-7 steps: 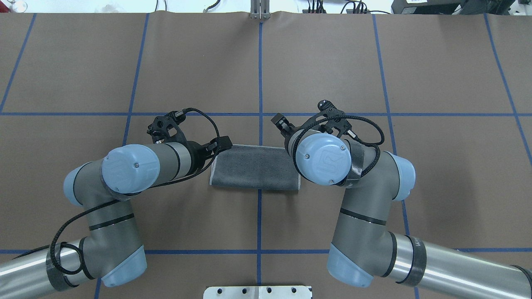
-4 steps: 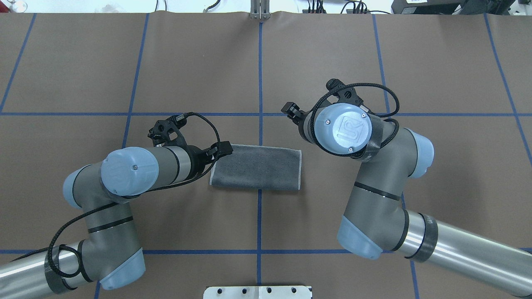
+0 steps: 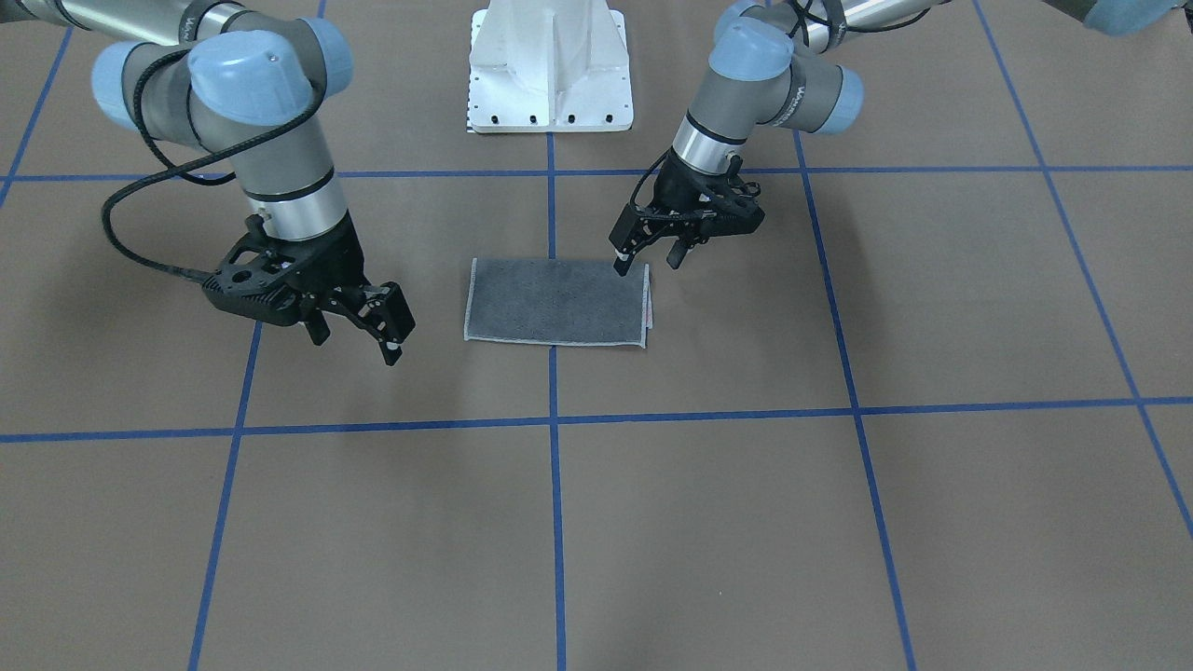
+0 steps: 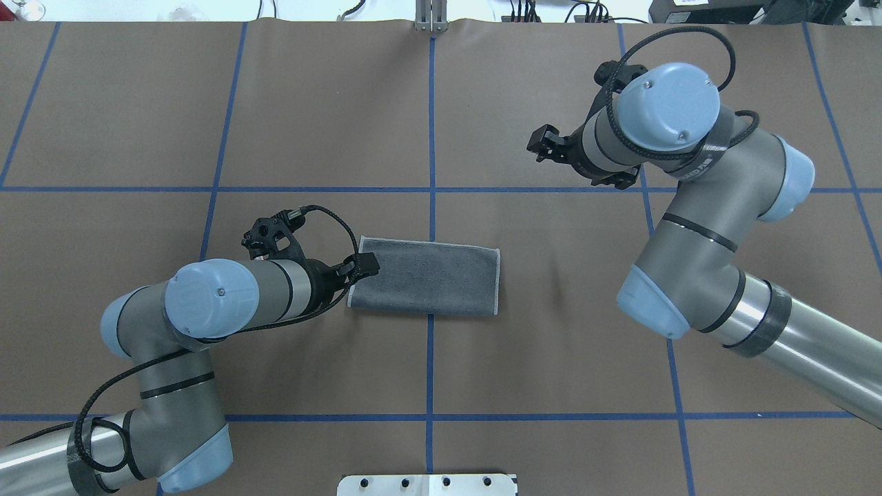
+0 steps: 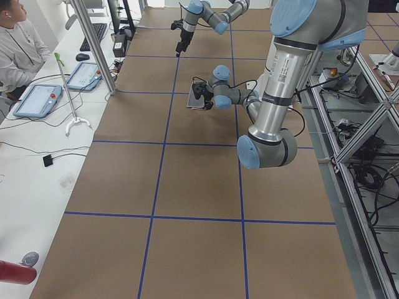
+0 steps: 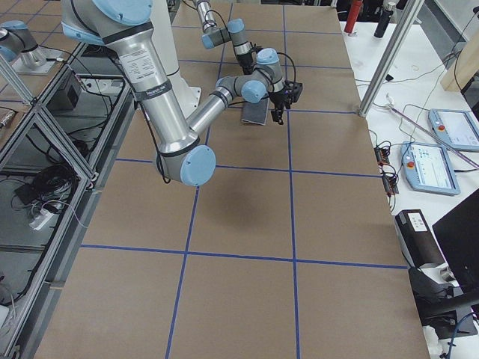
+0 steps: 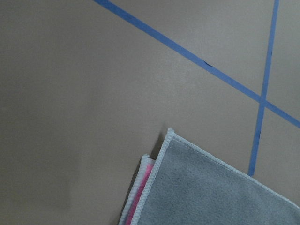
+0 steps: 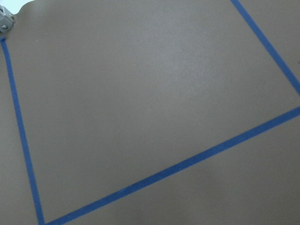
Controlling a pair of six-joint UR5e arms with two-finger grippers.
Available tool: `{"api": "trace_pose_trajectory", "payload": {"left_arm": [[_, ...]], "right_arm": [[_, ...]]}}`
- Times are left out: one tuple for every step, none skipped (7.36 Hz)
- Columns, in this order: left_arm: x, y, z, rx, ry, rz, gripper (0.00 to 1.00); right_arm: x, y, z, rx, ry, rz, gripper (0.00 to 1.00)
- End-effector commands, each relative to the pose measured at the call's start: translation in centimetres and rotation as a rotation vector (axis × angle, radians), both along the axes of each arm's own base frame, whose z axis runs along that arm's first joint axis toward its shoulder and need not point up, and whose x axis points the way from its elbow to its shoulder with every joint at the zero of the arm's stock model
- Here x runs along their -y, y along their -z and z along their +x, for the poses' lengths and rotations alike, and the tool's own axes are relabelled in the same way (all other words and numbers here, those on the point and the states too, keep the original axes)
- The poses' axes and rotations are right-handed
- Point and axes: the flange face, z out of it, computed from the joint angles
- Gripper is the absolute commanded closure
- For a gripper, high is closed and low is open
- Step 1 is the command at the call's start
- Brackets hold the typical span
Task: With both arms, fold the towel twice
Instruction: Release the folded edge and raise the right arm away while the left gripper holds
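Note:
The towel [image 4: 424, 275] lies folded into a flat rectangle, dark grey face up, near the table's middle [image 3: 556, 300]. A strip of pink shows under its corner in the left wrist view [image 7: 142, 188]. My left gripper [image 3: 646, 266] stands open at the towel's left end, one finger [image 3: 620, 265] over the corner nearest the robot, nothing between the fingers [image 4: 364, 265]. My right gripper [image 3: 357, 345] hangs open and empty above the table, well apart from the towel's right end [image 4: 542, 148]. The right wrist view holds only bare table.
A white pedestal base [image 3: 550, 65] stands at the robot's side of the table. Blue tape lines [image 4: 431, 103] grid the brown surface. A person [image 5: 15, 43] sits at a side bench with tablets [image 5: 38, 99]; more tablets [image 6: 430, 166] lie beyond the other end.
My right arm has swung up and away from the towel's right end, toward the far right. My left arm has drawn back slightly, uncovering the towel's left far corner. The towel stays put.

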Motion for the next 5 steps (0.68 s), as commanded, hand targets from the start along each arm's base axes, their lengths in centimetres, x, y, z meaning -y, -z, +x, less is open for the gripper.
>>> {"api": "trace_pose_trajectory", "payload": {"left_arm": [[-1.17,-0.62,1.05,-0.01,0.002,-0.046,0.12],[-1.49,-0.66,1.46,-0.019,0.012,-0.077,0.17],[-1.85,-0.71,1.83,-0.02,0.018,-0.082,0.22],[-1.93,-0.71,1.89,-0.02,0.017,-0.084,0.28],[-1.9,-0.94,1.94,-0.017,0.02,-0.087,0.33]], "right_arm": [[0.82,-0.52,1.44,-0.01,0.02,0.014,0.0],[0.77,-0.52,1.37,-0.01,0.021,0.015,0.0],[0.8,-0.45,1.47,-0.009,0.019,0.016,0.0],[0.79,-0.55,1.49,-0.01,0.019,0.015,0.0],[0.76,-0.48,1.52,-0.009,0.019,0.016,0.0]]}}
